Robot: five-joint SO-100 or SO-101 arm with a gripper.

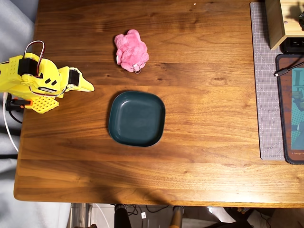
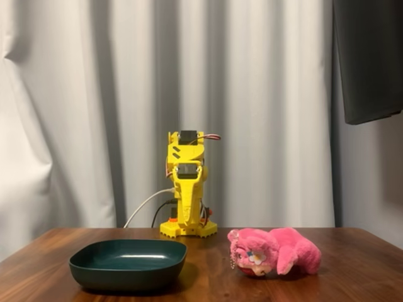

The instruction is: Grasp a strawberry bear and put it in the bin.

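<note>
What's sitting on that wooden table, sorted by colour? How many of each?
Pink: 1, the strawberry bear
Dark teal: 1, the bin
Yellow: 1, the robot arm, its pincer folded near its base
Grey: 1, the cutting mat at the right edge in the overhead view
Total of these: 4
</note>
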